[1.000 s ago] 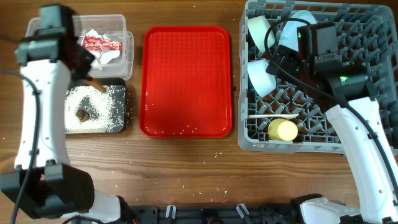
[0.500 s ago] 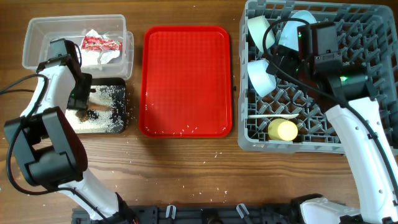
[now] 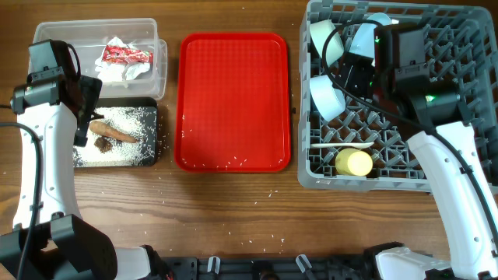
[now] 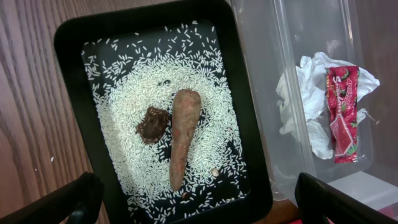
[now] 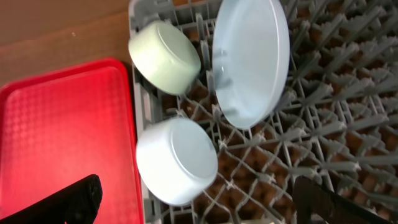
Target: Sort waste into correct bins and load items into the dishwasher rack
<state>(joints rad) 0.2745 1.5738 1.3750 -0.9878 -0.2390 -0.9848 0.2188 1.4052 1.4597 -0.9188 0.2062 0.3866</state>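
Now the carrot lies on rice point(image 4: 143, 87) — in the black tray point(image 4: 76, 93).

Red serving tray point(image 3: 235, 101): rectangular, rounded corners, raised rim, finely dimpled floor. It lies flat on the wooden table point(image 3: 233, 222), about mid-table in the overhead view, long sides running top to bottom of the frame. Right wrist view catches one corner at lower left. Table: brown, grain running left to right overhead.
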